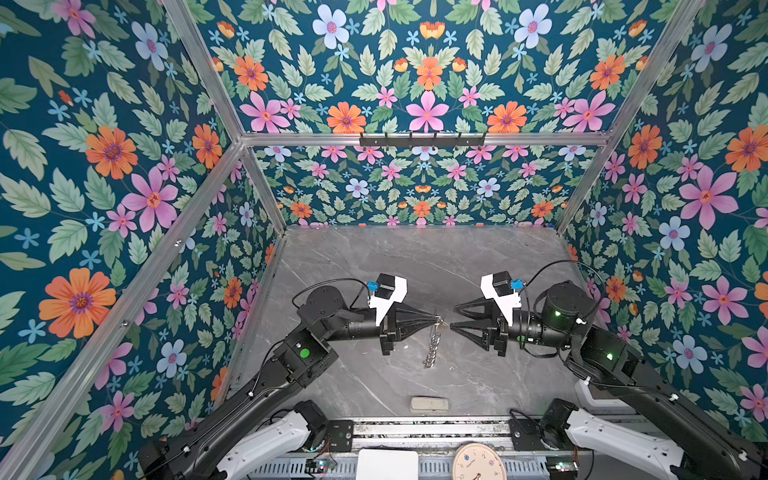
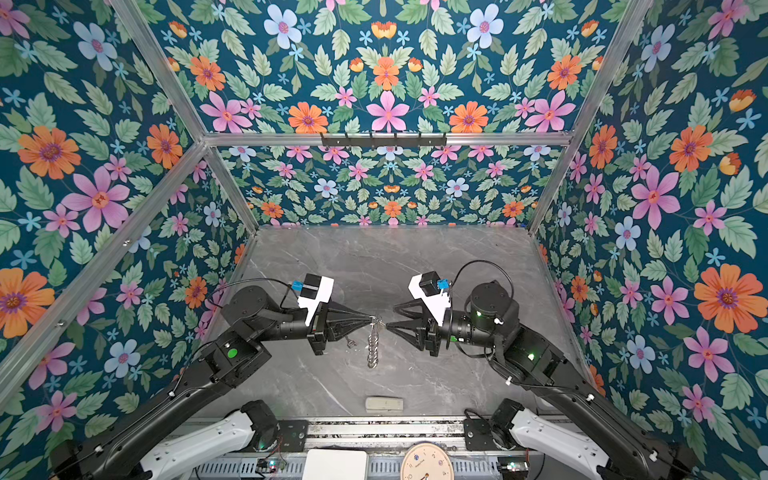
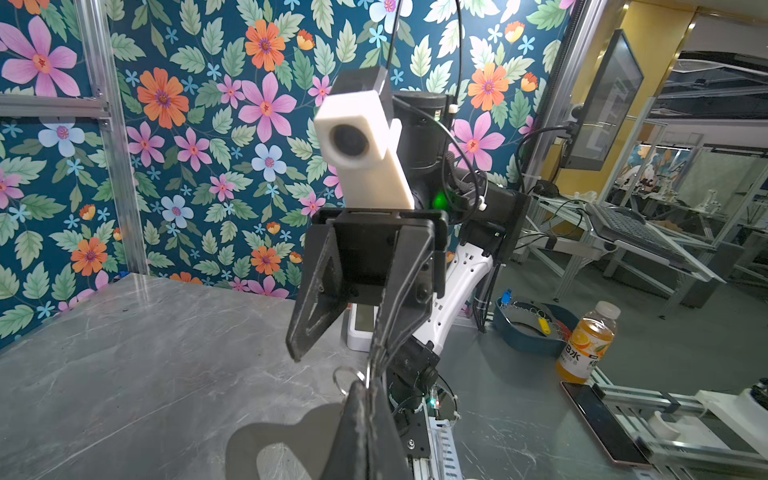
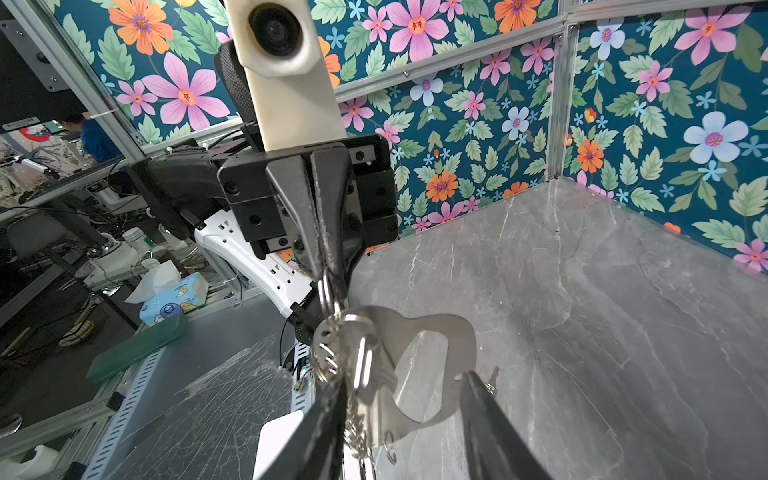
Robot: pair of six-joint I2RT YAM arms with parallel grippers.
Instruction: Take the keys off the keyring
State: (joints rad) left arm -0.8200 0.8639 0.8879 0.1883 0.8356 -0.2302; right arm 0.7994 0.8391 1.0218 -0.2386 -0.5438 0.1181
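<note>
We count two tools, the left tool and the right tool; one keyring with one flat loop; one key loose on the counter, a second we cannot make out; one beige block; one clock; one white pad.

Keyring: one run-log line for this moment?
left claw: shut on keyring, dangling | right claw: open, facing it, holding nothing | key: one loose on table
</note>
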